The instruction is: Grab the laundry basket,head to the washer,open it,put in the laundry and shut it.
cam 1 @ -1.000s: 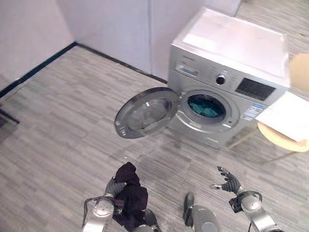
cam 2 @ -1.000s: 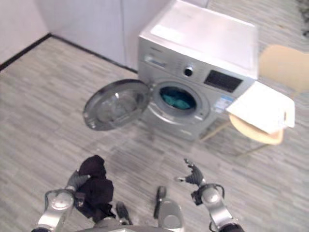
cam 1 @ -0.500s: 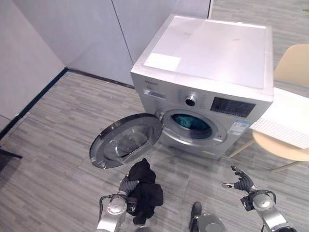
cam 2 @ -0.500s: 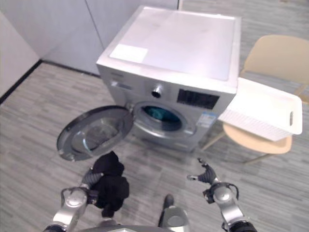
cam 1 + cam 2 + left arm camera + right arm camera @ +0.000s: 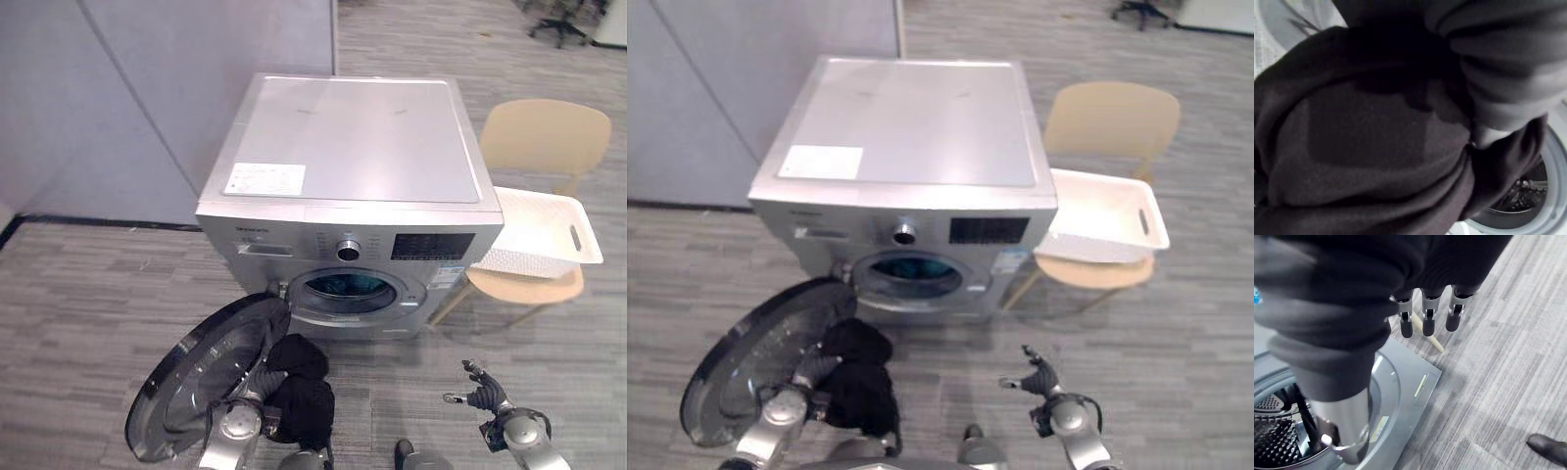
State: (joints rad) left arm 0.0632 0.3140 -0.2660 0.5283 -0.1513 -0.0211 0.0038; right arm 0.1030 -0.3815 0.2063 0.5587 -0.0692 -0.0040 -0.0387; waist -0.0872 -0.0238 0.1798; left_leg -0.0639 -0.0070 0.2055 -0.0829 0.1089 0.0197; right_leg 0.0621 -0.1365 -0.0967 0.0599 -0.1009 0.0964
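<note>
A silver washer (image 5: 348, 147) stands straight ahead, its round door (image 5: 196, 382) swung open to the lower left. Teal cloth (image 5: 338, 286) lies inside the drum. My left hand (image 5: 253, 384) is shut on a bunched black garment (image 5: 302, 397), which hangs just below the drum opening, beside the open door. In the left wrist view the black garment (image 5: 1361, 142) covers the hand, with the drum's rim (image 5: 1528, 205) past it. My right hand (image 5: 477, 390) hovers low on the right, fingers (image 5: 1425, 316) straight and holding nothing. A white laundry basket (image 5: 537, 235) rests on a beige chair (image 5: 544, 132) right of the washer.
Grey partition walls (image 5: 147, 88) stand behind and left of the washer. The open door takes up floor at the lower left. Bare grey plank floor (image 5: 578, 362) lies in front of the chair, right of my right hand.
The camera has swung round and now faces the washer head-on. My left hand and the black garment now sit closer to the drum opening and the door. The right hand stays open.
</note>
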